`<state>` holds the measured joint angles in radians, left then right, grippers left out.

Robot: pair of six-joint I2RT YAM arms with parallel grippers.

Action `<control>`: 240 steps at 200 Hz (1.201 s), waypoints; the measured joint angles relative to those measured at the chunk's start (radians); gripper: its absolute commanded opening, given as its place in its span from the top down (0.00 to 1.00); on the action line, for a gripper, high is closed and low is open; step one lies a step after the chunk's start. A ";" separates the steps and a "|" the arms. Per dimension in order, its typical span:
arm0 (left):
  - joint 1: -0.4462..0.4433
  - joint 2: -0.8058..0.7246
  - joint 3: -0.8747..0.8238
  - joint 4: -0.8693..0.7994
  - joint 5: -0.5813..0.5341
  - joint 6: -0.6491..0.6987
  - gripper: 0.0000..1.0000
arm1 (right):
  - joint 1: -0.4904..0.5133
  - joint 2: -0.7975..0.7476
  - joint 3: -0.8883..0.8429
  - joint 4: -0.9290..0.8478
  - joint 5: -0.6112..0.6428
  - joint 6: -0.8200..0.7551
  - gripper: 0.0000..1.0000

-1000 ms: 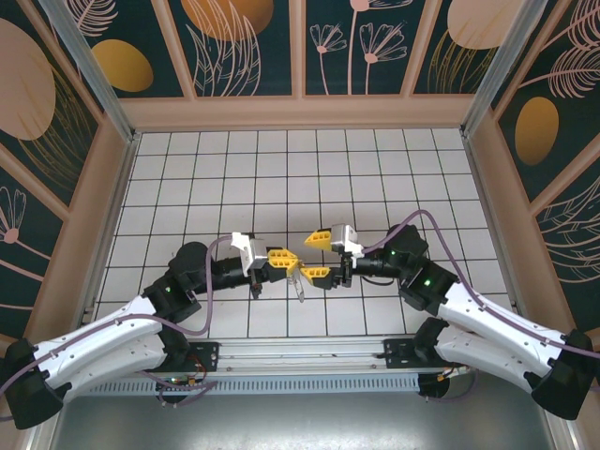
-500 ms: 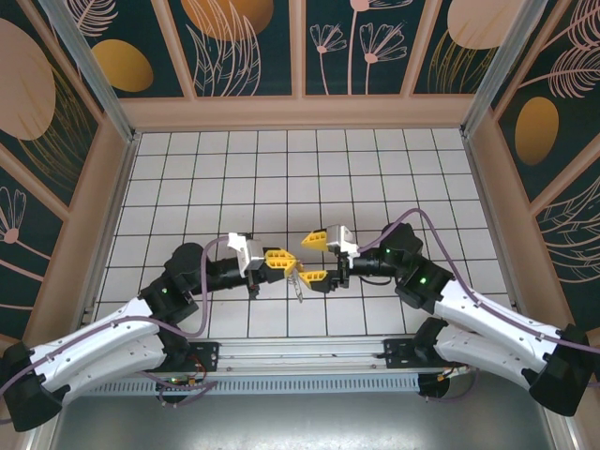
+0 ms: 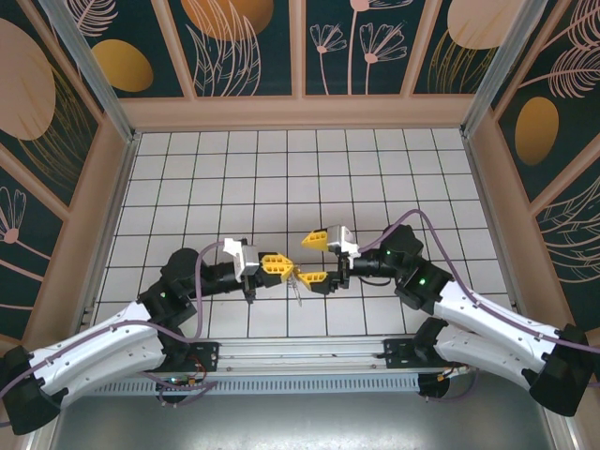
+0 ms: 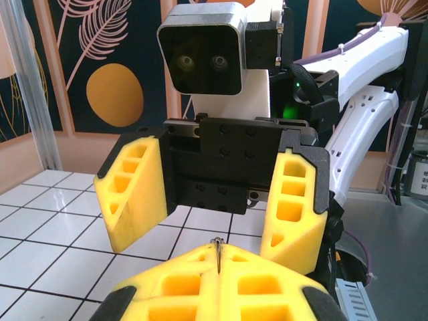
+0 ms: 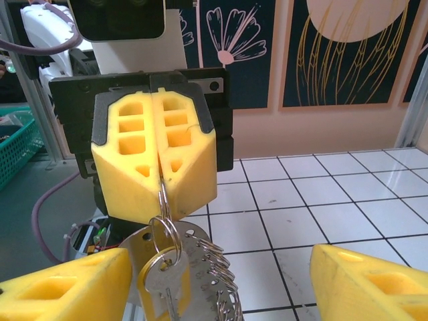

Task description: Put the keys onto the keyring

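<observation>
Two fingers of the left gripper (image 3: 286, 267) clamp the keyring (image 5: 162, 202), keys (image 5: 165, 277) hanging below; the right gripper (image 3: 309, 260), spread wide around them, should close slowly on one key.

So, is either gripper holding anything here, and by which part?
The left gripper is shut on the keyring, pinching the top of its metal ring; keys hang below it. The right gripper is open and holds nothing.

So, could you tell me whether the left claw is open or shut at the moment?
Shut. The left claw has its yellow fingers pressed together on the keyring, with a key hanging below.
</observation>
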<state>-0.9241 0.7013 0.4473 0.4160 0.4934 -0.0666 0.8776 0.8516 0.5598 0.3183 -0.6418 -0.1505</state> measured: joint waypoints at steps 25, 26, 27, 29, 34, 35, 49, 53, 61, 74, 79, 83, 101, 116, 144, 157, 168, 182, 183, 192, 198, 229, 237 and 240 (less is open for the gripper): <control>0.000 -0.029 -0.023 0.005 0.008 -0.014 1.00 | 0.000 0.007 -0.002 0.005 -0.038 0.000 0.34; 0.000 -0.030 -0.024 0.006 0.008 -0.014 1.00 | 0.000 0.007 -0.003 0.007 -0.040 0.000 0.34; 0.000 -0.031 -0.024 0.007 0.008 -0.014 1.00 | 0.000 0.008 -0.003 0.008 -0.041 0.000 0.34; 0.000 -0.034 -0.026 0.008 0.008 -0.014 1.00 | 0.000 0.008 -0.004 0.009 -0.044 0.000 0.34; 0.000 -0.039 -0.030 0.013 0.011 -0.018 1.00 | 0.000 0.010 -0.006 0.016 -0.053 0.000 0.35; 0.000 -0.040 -0.031 0.013 0.011 -0.018 1.00 | 0.000 0.010 -0.006 0.018 -0.055 0.000 0.35; 0.000 -0.049 -0.038 0.026 0.021 -0.025 1.00 | 0.000 0.011 -0.013 0.032 -0.079 0.001 0.37; 0.000 -0.050 -0.039 0.031 0.023 -0.026 1.00 | 0.000 0.012 -0.014 0.035 -0.085 0.001 0.37; 0.000 -0.050 -0.042 0.040 0.024 -0.029 1.00 | 0.000 0.014 -0.017 0.045 -0.095 0.002 0.39; 0.000 -0.050 -0.046 0.051 0.027 -0.033 1.00 | -0.001 0.016 -0.018 0.055 -0.109 0.004 0.41; 0.000 -0.050 -0.047 0.052 0.027 -0.033 1.00 | -0.001 0.016 -0.018 0.060 -0.113 0.004 0.42; 0.000 -0.050 -0.047 0.053 0.028 -0.034 1.00 | -0.001 0.016 -0.018 0.061 -0.116 0.004 0.42; 0.000 -0.046 -0.048 0.053 0.032 -0.034 1.00 | -0.001 0.020 -0.018 0.081 -0.136 0.009 0.46; 0.000 -0.041 -0.048 0.053 0.035 -0.034 1.00 | -0.001 0.031 -0.018 0.098 -0.153 0.012 0.48; 0.000 -0.032 -0.048 0.053 0.042 -0.034 1.00 | 0.001 0.053 -0.018 0.106 -0.173 0.019 0.51; 0.000 -0.029 -0.048 0.054 0.046 -0.034 1.00 | 0.001 0.062 -0.018 0.111 -0.178 0.022 0.53; 0.000 -0.027 -0.048 0.054 0.048 -0.034 1.00 | 0.001 0.069 -0.018 0.118 -0.182 0.024 0.55; 0.000 -0.026 -0.048 0.054 0.049 -0.033 1.00 | 0.001 0.080 -0.018 0.128 -0.190 0.027 0.57; 0.000 -0.026 -0.048 0.054 0.049 -0.034 1.00 | 0.001 0.081 -0.018 0.129 -0.190 0.026 0.57; 0.000 -0.026 -0.048 0.054 0.049 -0.034 1.00 | 0.002 0.087 -0.017 0.132 -0.193 0.027 0.59; 0.000 -0.026 -0.048 0.054 0.049 -0.034 1.00 | 0.003 0.092 -0.017 0.136 -0.195 0.027 0.61; 0.000 -0.026 -0.048 0.054 0.049 -0.034 1.00 | 0.008 0.109 -0.017 0.150 -0.198 0.030 0.66; 0.000 -0.026 -0.048 0.054 0.049 -0.034 1.00 | 0.008 0.111 -0.017 0.151 -0.198 0.029 0.67; 0.000 -0.026 -0.048 0.054 0.049 -0.034 1.00 | 0.008 0.112 -0.017 0.151 -0.198 0.030 0.68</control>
<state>-0.9241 0.6750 0.3992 0.4698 0.5423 -0.1001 0.8852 0.9634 0.5430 0.4694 -0.8402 -0.1204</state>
